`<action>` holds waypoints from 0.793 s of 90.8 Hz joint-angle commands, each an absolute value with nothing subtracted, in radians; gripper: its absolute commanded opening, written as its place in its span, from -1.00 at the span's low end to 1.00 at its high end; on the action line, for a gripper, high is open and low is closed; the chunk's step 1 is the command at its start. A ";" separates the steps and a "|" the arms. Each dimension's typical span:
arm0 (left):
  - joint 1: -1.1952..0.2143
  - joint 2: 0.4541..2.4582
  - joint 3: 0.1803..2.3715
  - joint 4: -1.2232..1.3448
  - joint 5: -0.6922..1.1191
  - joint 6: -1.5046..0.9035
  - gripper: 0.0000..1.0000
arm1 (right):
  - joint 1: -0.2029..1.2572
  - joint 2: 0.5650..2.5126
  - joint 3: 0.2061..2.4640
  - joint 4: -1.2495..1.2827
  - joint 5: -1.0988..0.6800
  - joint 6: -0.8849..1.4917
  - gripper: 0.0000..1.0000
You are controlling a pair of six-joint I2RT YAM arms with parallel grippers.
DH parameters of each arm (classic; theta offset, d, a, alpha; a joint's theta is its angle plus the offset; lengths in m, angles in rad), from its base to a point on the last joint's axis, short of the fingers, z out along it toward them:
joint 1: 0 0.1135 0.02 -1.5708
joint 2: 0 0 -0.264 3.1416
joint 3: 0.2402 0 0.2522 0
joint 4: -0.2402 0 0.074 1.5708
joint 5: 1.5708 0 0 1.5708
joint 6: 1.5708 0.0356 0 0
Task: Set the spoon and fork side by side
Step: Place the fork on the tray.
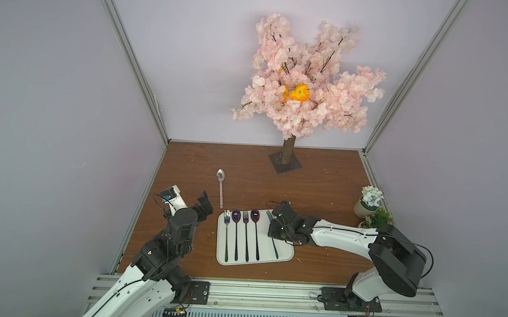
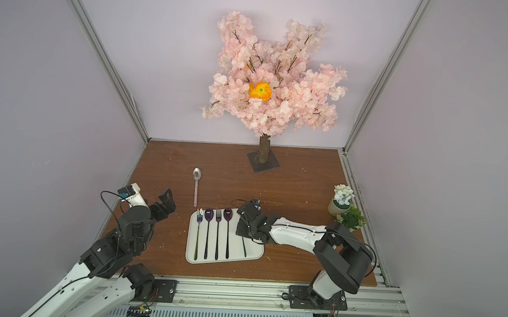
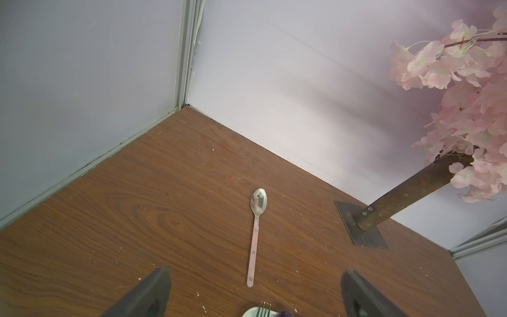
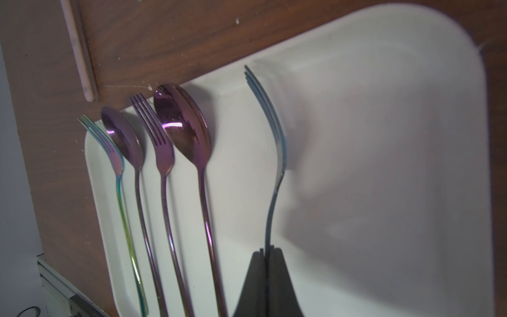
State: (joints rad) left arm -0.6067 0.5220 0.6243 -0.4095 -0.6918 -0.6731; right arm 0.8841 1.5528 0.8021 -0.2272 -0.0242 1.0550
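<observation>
**Q:** Hands at this entry?

**Op:** My right gripper (image 4: 266, 251) was pinched tight on the thin stem of the blue fork (image 4: 277, 153). Its tines pointed ahead of the fingers, turned on edge over the white tray (image 4: 384, 137). My left gripper (image 3: 255, 271) gaped wide and empty. The silver spoon (image 3: 258, 203) lay straight ahead of it on the wooden table (image 3: 137, 219).

**Q:** Placement?

**Op:** I judged it best to roll the fork flat, lower it parallel to the purple spoon (image 4: 182, 129) beside the fingers, then release. It was polished metal, slim and curved, so probably slippery.
</observation>
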 commanded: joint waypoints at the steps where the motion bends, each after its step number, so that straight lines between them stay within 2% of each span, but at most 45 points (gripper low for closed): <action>1: -0.597 0.525 0.620 -0.396 -0.688 -0.664 0.98 | 0.884 1.568 0.805 -0.180 -0.006 1.050 -1.00; 45: -0.599 0.519 0.623 -0.398 -0.688 -0.657 0.98 | 0.865 1.619 0.731 -0.028 -0.088 1.112 -1.00; 53: -0.598 0.516 0.624 -0.398 -0.688 -0.656 0.98 | 0.858 1.628 0.736 -0.033 -0.096 1.104 -0.87; 72: -0.597 0.510 0.623 -0.397 -0.688 -0.655 0.98 | 0.857 1.644 0.766 -0.089 -0.080 1.081 -0.76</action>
